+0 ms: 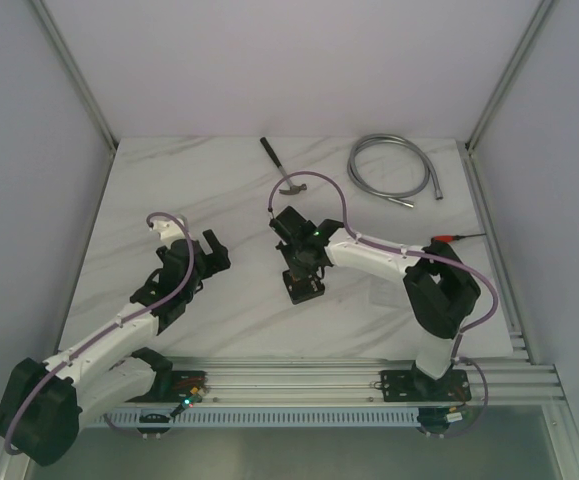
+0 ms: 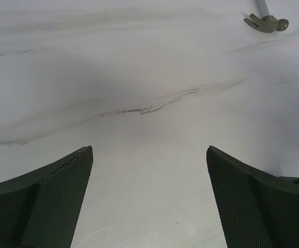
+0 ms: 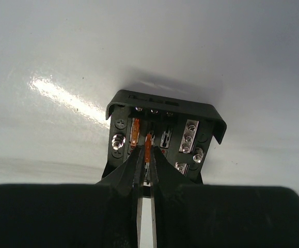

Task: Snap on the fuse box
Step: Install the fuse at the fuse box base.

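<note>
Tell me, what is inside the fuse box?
The fuse box holds one orange fuse, a second fuse pinched by the right gripper, and silver screws. The gripper hides its near slots.

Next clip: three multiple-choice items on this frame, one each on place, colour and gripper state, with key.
1. Where does the hammer lie? A) beyond the fuse box, toward the table's far edge B) between the arm bases C) on the fuse box
2. What colour is the fuse in the right gripper's fingertips? A) blue B) orange C) green
3. The left gripper is: A) shut on the hammer B) shut on the fuse box C) open, empty

1 A: top view shows it farther back. 2 B: orange blade pinched over the box. 3 C: fingers wide apart, nothing between them.
</note>
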`<state>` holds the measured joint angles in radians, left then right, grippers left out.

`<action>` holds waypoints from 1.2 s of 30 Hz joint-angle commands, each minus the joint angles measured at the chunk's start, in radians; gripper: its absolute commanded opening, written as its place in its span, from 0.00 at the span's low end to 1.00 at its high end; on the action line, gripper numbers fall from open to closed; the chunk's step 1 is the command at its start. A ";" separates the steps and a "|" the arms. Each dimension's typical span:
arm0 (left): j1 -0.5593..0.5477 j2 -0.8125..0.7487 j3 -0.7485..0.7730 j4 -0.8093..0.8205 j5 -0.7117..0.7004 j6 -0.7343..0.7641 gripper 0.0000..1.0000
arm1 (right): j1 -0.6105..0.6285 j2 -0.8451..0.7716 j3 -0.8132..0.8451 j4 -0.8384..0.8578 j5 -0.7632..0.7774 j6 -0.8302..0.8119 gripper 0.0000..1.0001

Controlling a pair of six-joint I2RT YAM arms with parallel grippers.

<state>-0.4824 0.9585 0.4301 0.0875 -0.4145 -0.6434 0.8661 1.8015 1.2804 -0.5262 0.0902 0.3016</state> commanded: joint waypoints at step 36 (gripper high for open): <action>0.017 0.006 -0.010 -0.007 0.027 -0.010 1.00 | 0.014 0.034 0.050 -0.048 0.049 -0.012 0.00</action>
<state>-0.4721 0.9585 0.4297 0.0875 -0.3935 -0.6479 0.8726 1.8206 1.2972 -0.5457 0.1127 0.3012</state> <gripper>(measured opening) 0.998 0.122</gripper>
